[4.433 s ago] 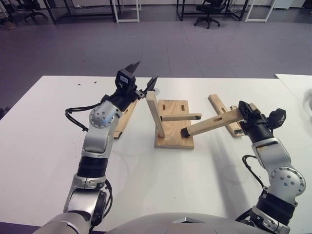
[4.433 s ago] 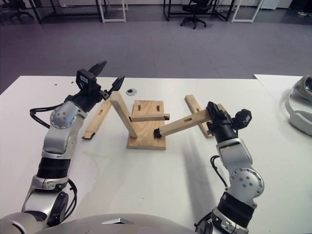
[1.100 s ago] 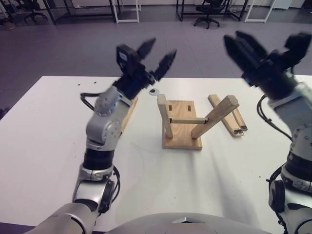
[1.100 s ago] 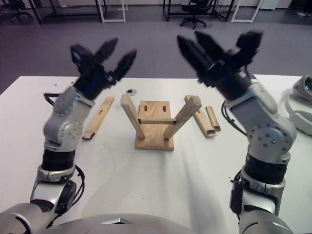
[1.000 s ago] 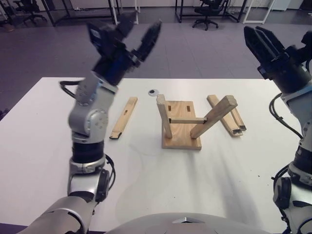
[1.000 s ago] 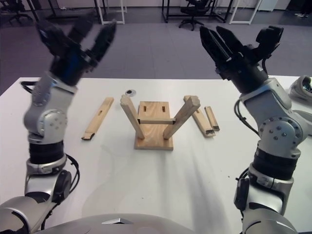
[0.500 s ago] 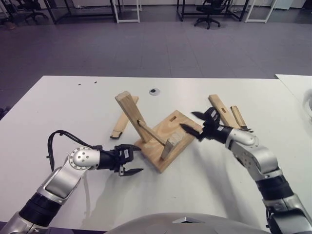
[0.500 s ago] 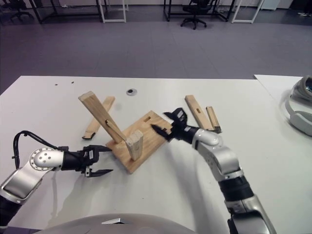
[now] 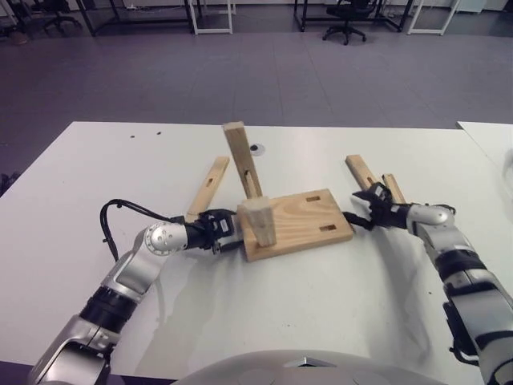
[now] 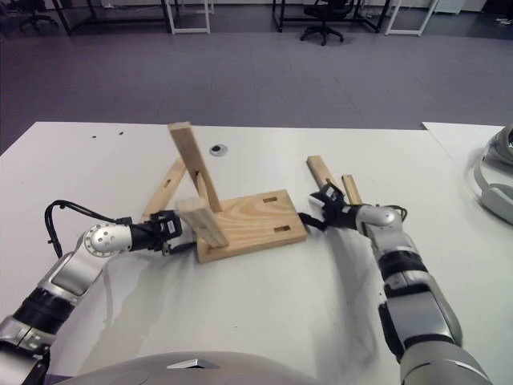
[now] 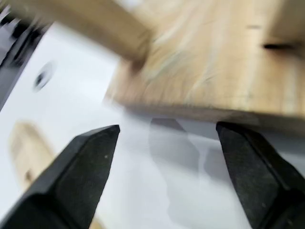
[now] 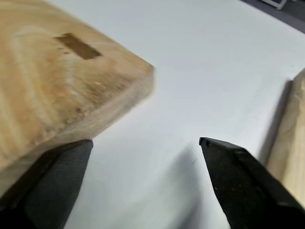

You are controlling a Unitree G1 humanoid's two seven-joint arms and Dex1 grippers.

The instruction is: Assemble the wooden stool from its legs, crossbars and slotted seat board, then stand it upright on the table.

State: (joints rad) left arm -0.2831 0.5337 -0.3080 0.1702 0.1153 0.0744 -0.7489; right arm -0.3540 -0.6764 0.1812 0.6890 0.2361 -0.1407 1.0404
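Your left gripper (image 11: pixel 167 128) and right gripper (image 12: pixel 145 141) both gape wide, empty, just beside opposite ends of the seat board (image 9: pixel 300 218).

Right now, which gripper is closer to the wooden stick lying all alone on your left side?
Left. The left gripper sits at the seat board's left end, close to that stick's near end. The right gripper is at the board's opposite end, much farther away.
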